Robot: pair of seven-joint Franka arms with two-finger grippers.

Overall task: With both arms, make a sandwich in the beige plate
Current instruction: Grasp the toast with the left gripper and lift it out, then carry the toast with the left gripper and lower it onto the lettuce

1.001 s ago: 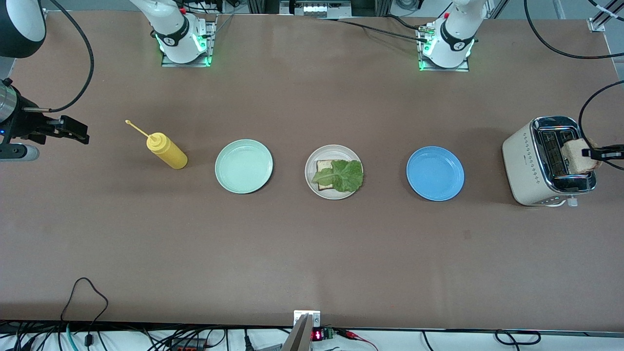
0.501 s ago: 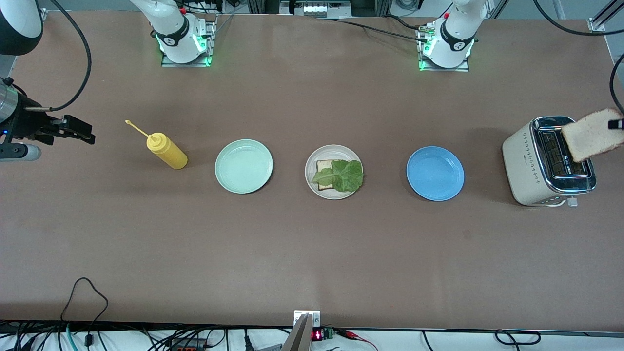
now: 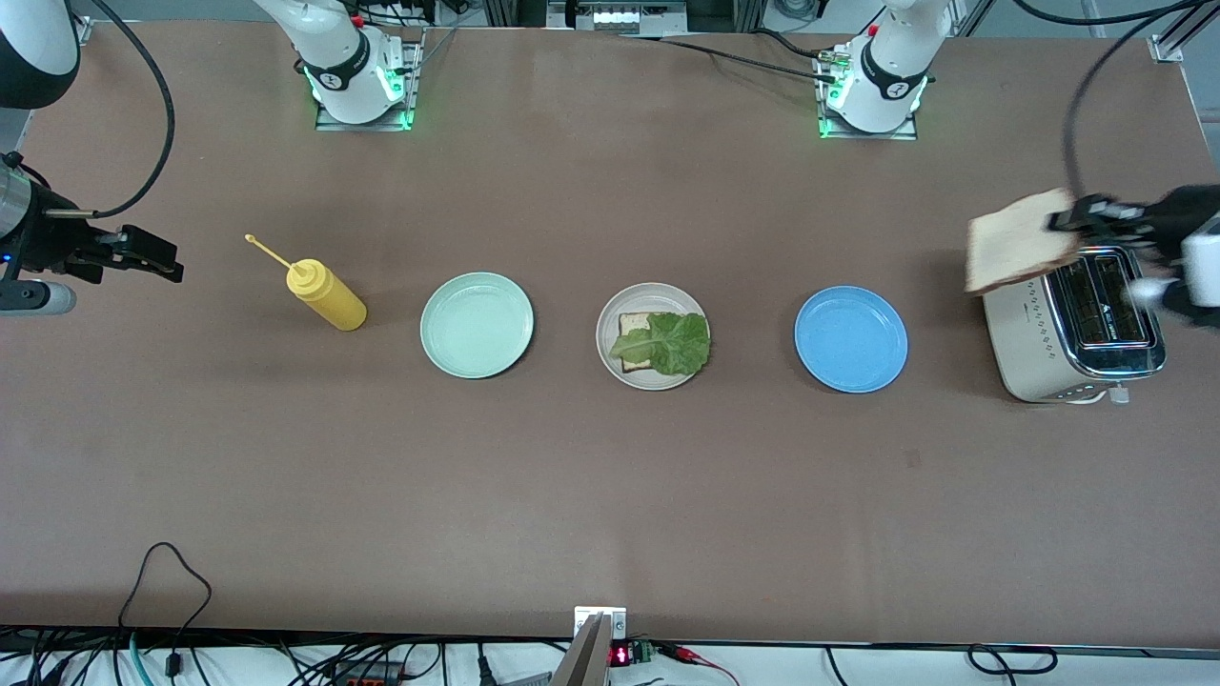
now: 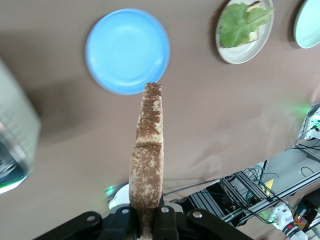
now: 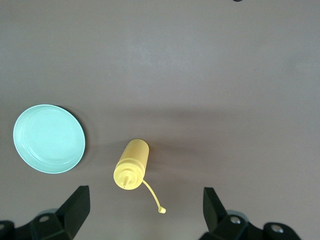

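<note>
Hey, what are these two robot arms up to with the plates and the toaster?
They are building a sandwich. The left gripper is shut on a slice of toast, holding it in the air over the toaster. On the beige plate a bread slice lies under a lettuce leaf, with no top slice yet. The right gripper waits open, past the yellow sauce bottle.

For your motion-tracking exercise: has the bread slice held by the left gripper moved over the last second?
Yes. The bread slice, clamped in the left gripper, has come up out of the toaster and now hangs over its end facing the blue plate.
</note>
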